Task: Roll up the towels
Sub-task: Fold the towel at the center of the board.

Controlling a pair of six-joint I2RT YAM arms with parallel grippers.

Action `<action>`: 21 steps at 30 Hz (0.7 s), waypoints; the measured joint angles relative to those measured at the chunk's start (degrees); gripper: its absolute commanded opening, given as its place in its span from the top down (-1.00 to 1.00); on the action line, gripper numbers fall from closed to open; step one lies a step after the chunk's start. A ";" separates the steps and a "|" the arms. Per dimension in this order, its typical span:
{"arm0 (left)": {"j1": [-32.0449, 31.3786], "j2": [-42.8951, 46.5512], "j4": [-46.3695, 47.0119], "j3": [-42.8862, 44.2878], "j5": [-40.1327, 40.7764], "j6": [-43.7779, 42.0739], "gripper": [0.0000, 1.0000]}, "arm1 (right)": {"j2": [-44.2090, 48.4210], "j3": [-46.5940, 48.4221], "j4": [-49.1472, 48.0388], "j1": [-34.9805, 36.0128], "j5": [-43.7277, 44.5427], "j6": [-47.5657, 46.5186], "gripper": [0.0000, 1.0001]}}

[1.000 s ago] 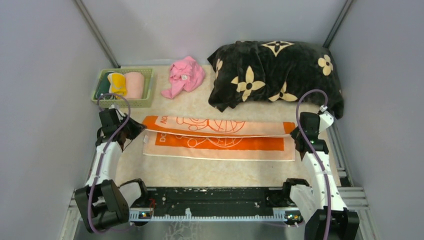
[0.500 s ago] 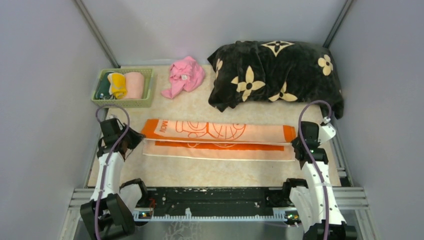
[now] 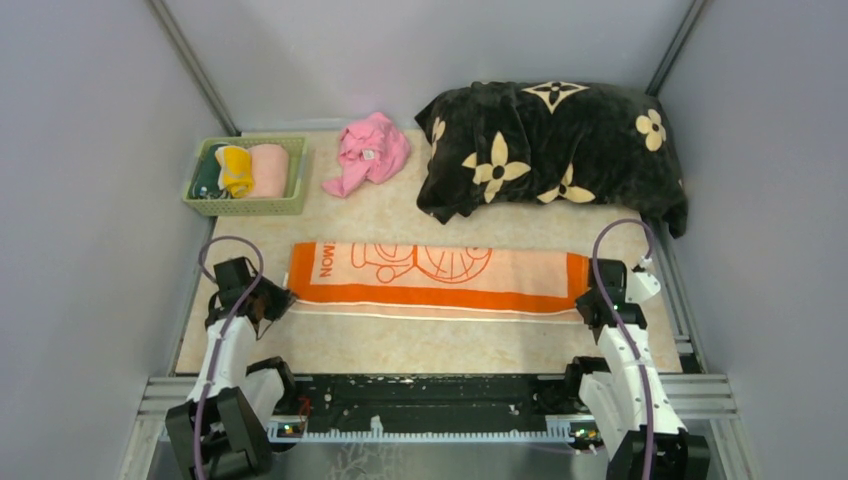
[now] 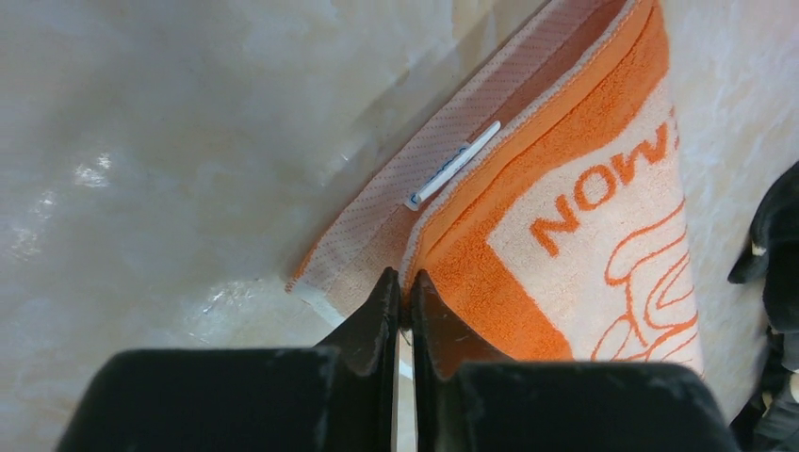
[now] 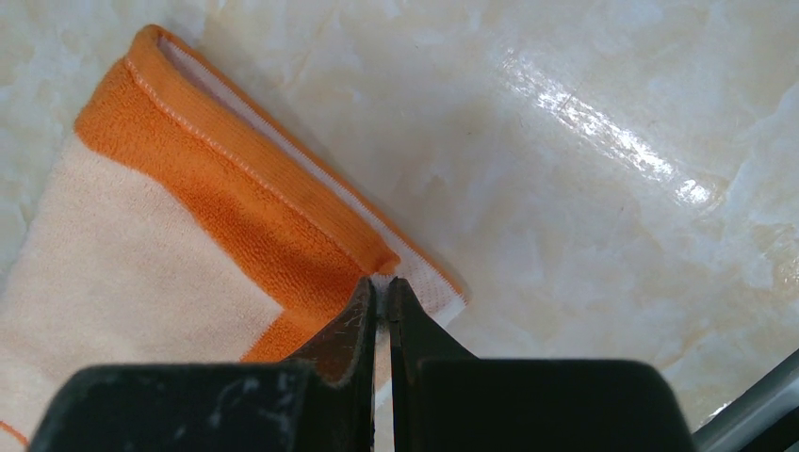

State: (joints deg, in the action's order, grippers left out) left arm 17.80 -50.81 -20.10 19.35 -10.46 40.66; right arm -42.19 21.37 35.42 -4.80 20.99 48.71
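A peach towel (image 3: 430, 277) with an orange border and a cartoon drawing lies folded lengthwise across the middle of the table. My left gripper (image 3: 281, 298) sits at its near left corner, low over the table. In the left wrist view the left gripper (image 4: 402, 282) is shut on the towel (image 4: 584, 217) at that corner's orange edge. My right gripper (image 3: 584, 300) is at the near right corner. The right wrist view shows the right gripper (image 5: 381, 288) shut on the towel (image 5: 188, 226) where the orange hem ends.
A green basket (image 3: 243, 207) at the back left holds rolled cloths. A crumpled pink cloth (image 3: 368, 150) lies beside it. A big black blanket (image 3: 550, 150) with beige flowers fills the back right. Grey walls close in both sides.
Both grippers have moved toward the near edge and lower, drawing the towel's upper layer forward. It now covers most of the lower layer.
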 measured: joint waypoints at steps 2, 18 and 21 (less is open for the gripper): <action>0.00 0.50 -0.20 0.11 0.68 0.31 0.85 | 0.22 0.00 0.22 0.00 0.13 0.52 1.00; -0.02 4.46 -8.63 7.61 6.25 1.05 0.86 | 7.02 5.38 6.21 0.02 3.61 2.45 1.00; -0.02 4.37 -9.25 6.84 7.02 2.62 0.85 | 7.76 5.31 6.43 0.02 3.63 3.21 1.00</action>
State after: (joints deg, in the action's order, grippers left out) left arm 17.78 -46.44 -29.34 26.20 -3.44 43.29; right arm -34.44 26.68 41.85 -4.78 24.62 51.92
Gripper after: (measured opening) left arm 0.079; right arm 0.025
